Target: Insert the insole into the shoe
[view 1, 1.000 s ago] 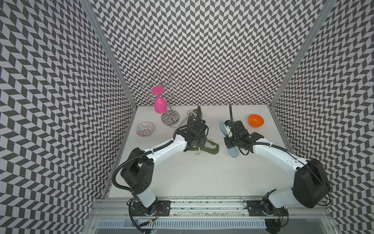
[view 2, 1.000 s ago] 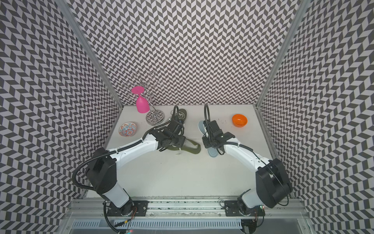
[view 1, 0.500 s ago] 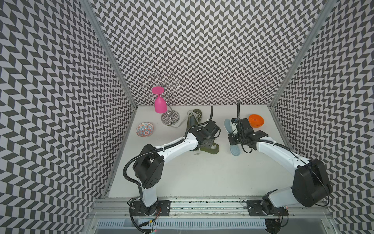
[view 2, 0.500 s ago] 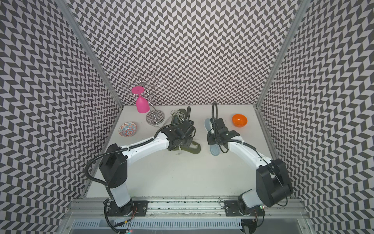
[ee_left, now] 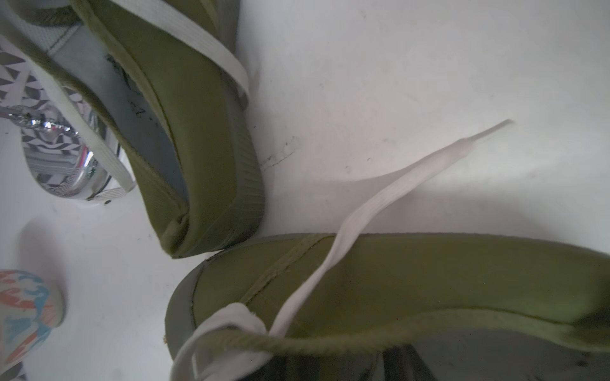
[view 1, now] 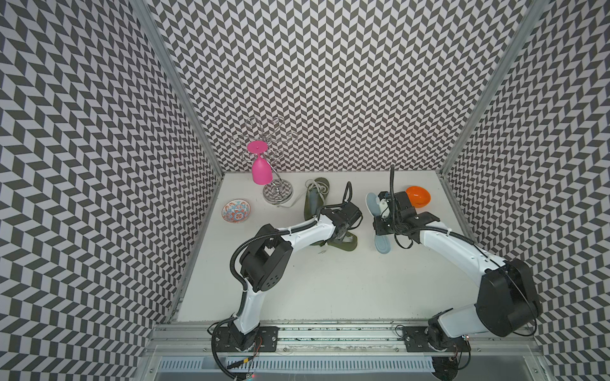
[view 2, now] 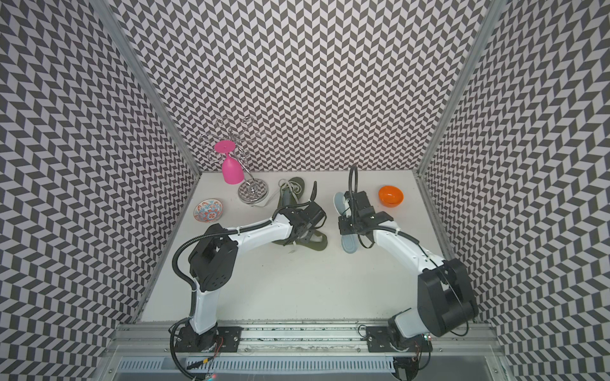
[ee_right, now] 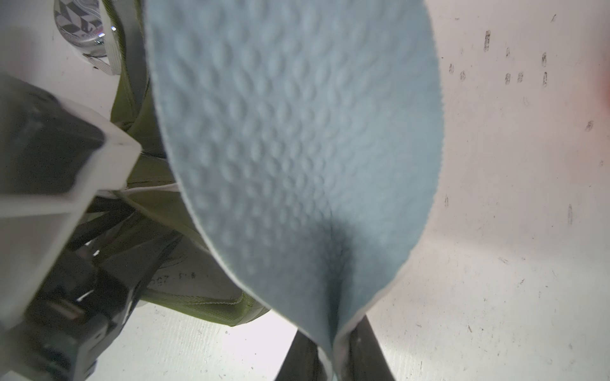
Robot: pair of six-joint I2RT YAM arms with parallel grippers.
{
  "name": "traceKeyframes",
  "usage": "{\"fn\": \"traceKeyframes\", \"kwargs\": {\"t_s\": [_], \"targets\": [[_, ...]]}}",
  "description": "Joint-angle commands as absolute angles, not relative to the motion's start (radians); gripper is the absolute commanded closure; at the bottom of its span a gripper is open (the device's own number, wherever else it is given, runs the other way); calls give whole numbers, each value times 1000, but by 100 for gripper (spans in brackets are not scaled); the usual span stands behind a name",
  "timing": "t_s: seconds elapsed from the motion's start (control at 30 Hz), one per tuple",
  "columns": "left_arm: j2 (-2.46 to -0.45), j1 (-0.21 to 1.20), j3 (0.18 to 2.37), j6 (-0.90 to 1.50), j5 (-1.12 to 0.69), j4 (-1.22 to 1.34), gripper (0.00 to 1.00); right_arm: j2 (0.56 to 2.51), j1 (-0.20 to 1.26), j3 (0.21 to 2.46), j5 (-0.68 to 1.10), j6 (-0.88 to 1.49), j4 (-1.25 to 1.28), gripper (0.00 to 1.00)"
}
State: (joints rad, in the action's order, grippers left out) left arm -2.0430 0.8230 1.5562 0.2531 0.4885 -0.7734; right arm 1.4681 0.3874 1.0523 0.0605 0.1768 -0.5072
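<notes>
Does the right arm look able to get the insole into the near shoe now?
Probably not yet: the left gripper sits over the near shoe, hiding its opening, and the insole hangs apart beside it.

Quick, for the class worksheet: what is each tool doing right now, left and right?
Left tool: at the green shoe; part open.
Right tool: closed, holding the blue insole.

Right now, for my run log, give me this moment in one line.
step: insole not yet in shoe | right gripper: shut on insole | left gripper: at shoe, part open
</notes>
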Motion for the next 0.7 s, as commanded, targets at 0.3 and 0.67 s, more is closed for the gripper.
{"fn": "traceKeyframes", "kwargs": {"t_s": [0.3,0.67], "targets": [[-2033,786,1569,194,552,-799,100,1443,385,1076,184,171,-492,82],[-1814,755,1415,127,252,-565,100,1409,442,1037,326,192,-610,81]]}}
